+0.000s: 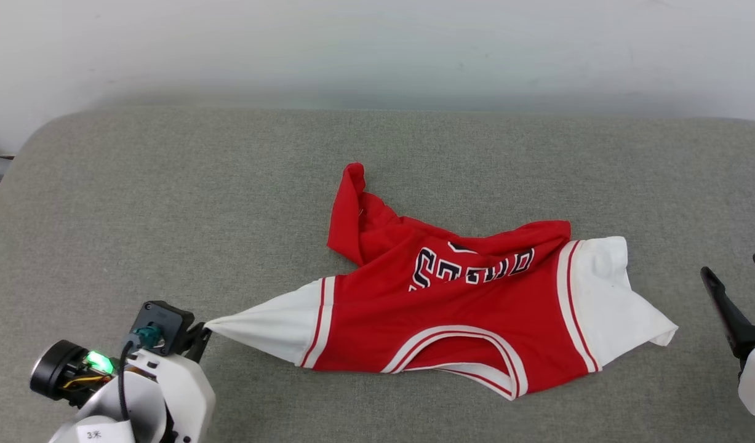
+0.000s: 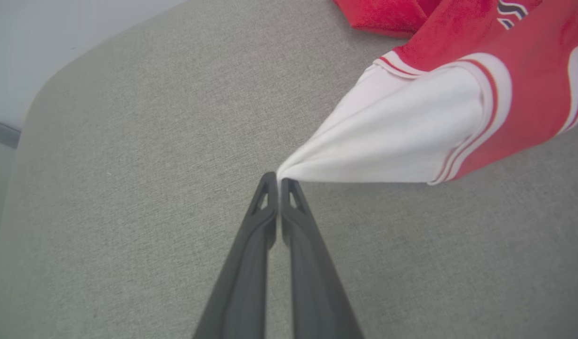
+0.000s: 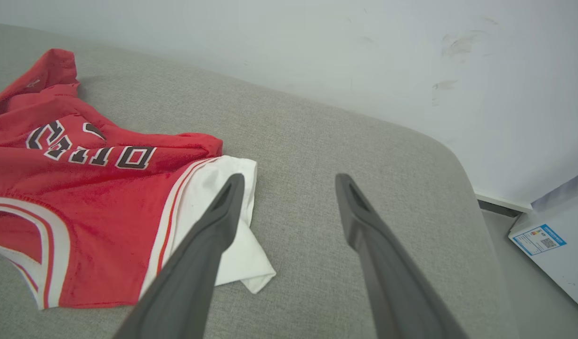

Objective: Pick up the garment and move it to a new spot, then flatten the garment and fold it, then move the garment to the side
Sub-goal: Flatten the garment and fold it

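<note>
The garment (image 1: pixel 463 307) is a red jersey with white sleeves and striped trim, lying crumpled on the grey cushion, logo upside down. My left gripper (image 1: pixel 203 332) is at the lower left, shut on the tip of the garment's white left sleeve (image 1: pixel 266 326), which is pulled out to a point. In the left wrist view the gripper (image 2: pixel 278 181) pinches the sleeve (image 2: pixel 392 136), and its fingers (image 2: pixel 251 263) are pressed together. My right gripper (image 1: pixel 737 271) stands open at the right edge, apart from the other white sleeve (image 1: pixel 611 295). In the right wrist view the open gripper (image 3: pixel 289 181) hovers by that sleeve (image 3: pixel 223 226).
The grey cushioned surface (image 1: pixel 168 203) spreads wide around the garment, with a pale wall (image 1: pixel 377 49) behind. A white box with a blue label (image 3: pixel 548 240) stands on the floor beyond the cushion's right end.
</note>
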Tool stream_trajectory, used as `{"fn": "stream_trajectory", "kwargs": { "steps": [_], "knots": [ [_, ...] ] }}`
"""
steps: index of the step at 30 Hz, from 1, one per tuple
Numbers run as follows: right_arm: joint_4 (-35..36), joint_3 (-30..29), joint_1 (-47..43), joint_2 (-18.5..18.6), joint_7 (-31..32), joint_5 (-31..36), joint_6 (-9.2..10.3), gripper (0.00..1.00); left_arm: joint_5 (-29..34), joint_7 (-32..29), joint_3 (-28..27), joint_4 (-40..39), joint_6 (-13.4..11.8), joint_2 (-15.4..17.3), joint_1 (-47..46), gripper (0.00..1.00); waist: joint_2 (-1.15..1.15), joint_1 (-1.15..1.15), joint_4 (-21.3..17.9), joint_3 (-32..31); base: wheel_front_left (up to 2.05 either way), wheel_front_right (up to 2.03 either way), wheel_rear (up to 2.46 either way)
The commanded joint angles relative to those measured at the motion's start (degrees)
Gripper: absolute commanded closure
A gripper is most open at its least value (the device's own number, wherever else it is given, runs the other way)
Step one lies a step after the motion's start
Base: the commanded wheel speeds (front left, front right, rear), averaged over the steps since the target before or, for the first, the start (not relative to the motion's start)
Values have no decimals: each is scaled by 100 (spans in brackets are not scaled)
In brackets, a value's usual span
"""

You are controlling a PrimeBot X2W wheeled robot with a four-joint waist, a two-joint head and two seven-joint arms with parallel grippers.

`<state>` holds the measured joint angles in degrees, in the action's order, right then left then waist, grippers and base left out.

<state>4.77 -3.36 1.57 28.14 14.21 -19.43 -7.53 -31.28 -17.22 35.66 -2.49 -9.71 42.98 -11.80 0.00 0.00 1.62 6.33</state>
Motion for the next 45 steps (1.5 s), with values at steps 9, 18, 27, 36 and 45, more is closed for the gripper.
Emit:
{"fn": "stream_trajectory", "kwargs": {
  "steps": [9,18,27,36,45],
  "knots": [
    [145,582,240,910,1032,-647,9,0,-189,426,-635,-391,-569,312,381,100,0,0,87,-38,0,0,0],
    [45,1835,849,1618,2459,-1539,9,0,-106,631,-676,-606,-652,276,319,100,0,0,215,168,0,0,0],
    [-868,2879,1632,1706,2930,-1827,9,0,60,722,-518,-603,-556,75,-21,100,0,0,411,551,0,0,0],
    [-2200,4815,1759,1494,2534,-1956,-29,0,157,851,-406,-513,-524,-106,-273,100,0,0,552,893,0,0,0],
    [-2445,4969,2431,1428,1213,-1867,9,100,121,955,-373,-416,-502,-120,-202,100,0,0,410,670,0,0,0]
  ]
}}
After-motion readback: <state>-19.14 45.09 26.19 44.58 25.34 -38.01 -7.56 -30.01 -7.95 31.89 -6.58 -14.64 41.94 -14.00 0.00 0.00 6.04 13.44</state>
